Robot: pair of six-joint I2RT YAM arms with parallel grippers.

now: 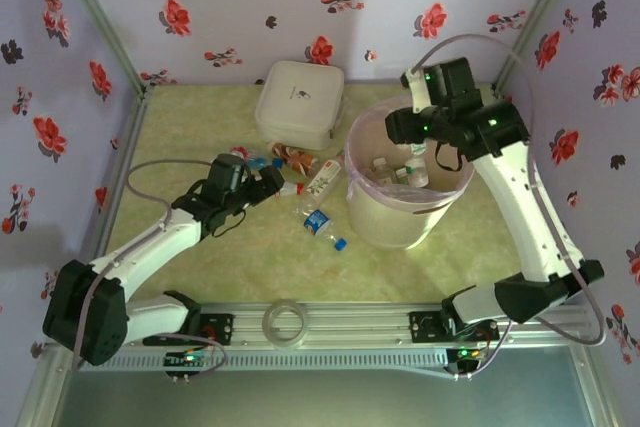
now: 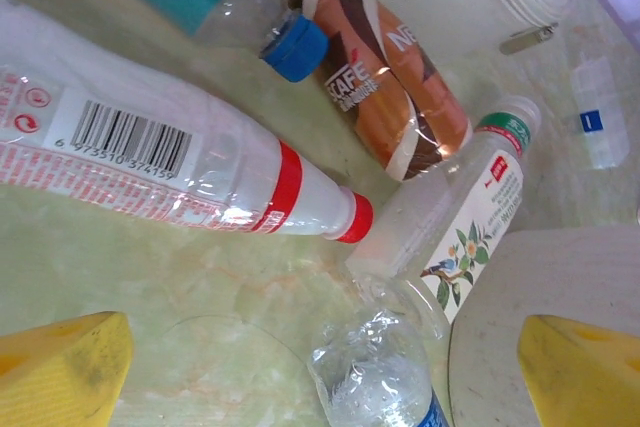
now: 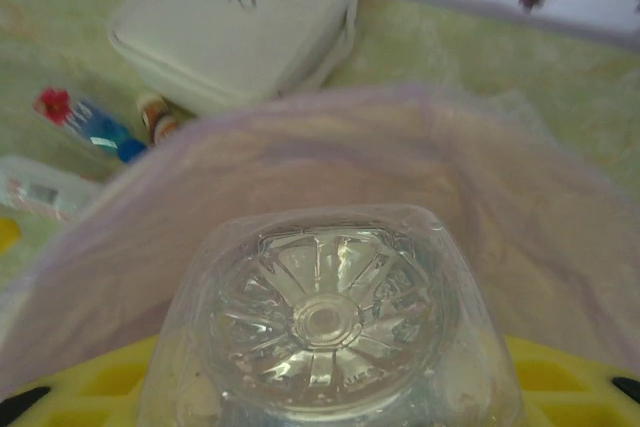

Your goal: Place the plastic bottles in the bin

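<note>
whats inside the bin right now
A few clear bottles lie inside the bin. The right arm, holding another bottle over it, hides the far side.

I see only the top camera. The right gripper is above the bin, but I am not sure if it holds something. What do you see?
Observer: The right wrist view shows the right gripper shut on a clear bottle, ribbed base toward the camera, over the bin and its pink liner.
Operator: And the left gripper, is it open?
Observer: Yes, the left gripper is open. In its wrist view a crumpled clear bottle lies between its yellow fingers.
Operator: Which bottles lie beyond that one?
Observer: A red-capped bottle with a barcode label lies on its side, and a brown-orange bottle lies near its cap.
</note>
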